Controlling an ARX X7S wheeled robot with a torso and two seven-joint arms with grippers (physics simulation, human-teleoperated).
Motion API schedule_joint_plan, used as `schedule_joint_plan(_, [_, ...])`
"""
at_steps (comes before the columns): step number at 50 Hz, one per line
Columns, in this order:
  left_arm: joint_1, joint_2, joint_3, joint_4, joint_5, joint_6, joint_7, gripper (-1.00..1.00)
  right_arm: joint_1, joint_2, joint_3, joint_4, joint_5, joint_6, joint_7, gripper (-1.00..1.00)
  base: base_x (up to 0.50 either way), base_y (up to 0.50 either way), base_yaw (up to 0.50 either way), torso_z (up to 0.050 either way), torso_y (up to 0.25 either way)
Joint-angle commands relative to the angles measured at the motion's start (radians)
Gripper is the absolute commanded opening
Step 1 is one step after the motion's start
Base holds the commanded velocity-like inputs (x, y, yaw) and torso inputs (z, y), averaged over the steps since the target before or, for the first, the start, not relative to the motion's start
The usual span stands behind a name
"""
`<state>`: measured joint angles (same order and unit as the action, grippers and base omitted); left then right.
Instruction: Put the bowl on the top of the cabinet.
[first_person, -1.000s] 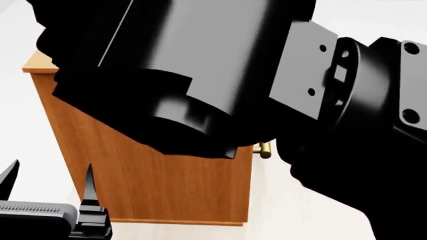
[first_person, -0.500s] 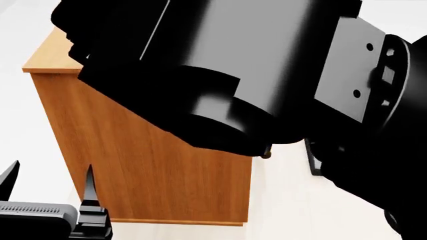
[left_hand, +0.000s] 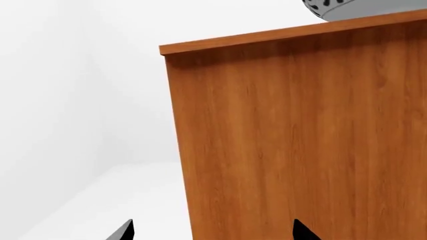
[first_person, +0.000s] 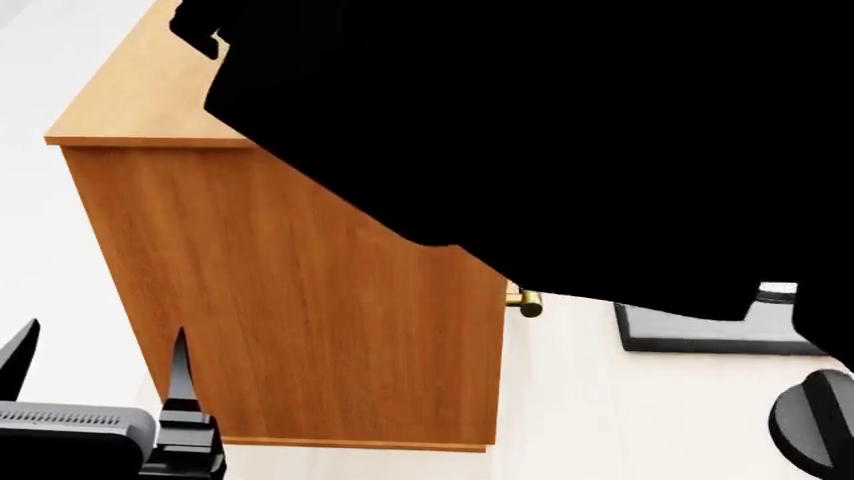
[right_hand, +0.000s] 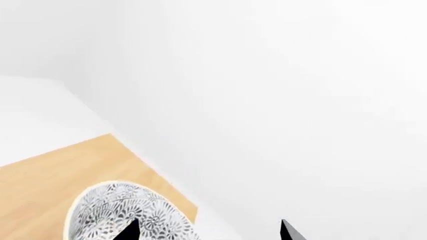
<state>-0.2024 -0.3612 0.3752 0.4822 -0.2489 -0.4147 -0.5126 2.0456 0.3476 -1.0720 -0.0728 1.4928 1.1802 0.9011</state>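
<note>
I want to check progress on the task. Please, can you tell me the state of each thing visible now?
bowl: rests on the cabinet top, right side up.
cabinet: upright; only one brass handle shows, front hidden.
left gripper: open, empty, low beside the cabinet.
right gripper: open, above the bowl, not holding it.

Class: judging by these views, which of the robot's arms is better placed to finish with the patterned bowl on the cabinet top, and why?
Right. Its gripper is directly over the grey floral-patterned white bowl on the orange-brown wooden cabinet top; the left gripper sits low beside the cabinet's side.
</note>
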Motion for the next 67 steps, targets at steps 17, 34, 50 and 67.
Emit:
schedule_joint_plan(17, [-0.003, -0.010, -0.002, 0.022, -0.008, -0.018, -0.012, 1.00, -0.011, 0.332, 0.091, -0.400, 0.326, 0.044, 0.349, 1.00, 0.00, 0.00, 0.00, 0.000, 0.000])
schedule_joint_plan(34, [-0.007, -0.009, 0.002, 0.008, -0.005, -0.006, -0.015, 1.00, -0.245, 0.600, 0.170, -0.631, 0.278, -0.102, 0.324, 1.00, 0.00, 0.00, 0.00, 0.000, 0.000])
schedule_joint_plan(50, [-0.014, -0.005, 0.016, 0.010, -0.001, -0.015, -0.021, 1.00, -0.660, 0.789, 0.142, -0.742, -0.080, -0.355, 0.205, 1.00, 0.00, 0.00, 0.00, 0.000, 0.000])
schedule_joint_plan(67, [-0.014, -0.009, 0.016, 0.008, -0.004, -0.010, -0.023, 1.00, -1.060, 0.773, 0.007, -0.600, -0.436, -0.684, 0.114, 1.00, 0.00, 0.00, 0.00, 0.000, 0.000])
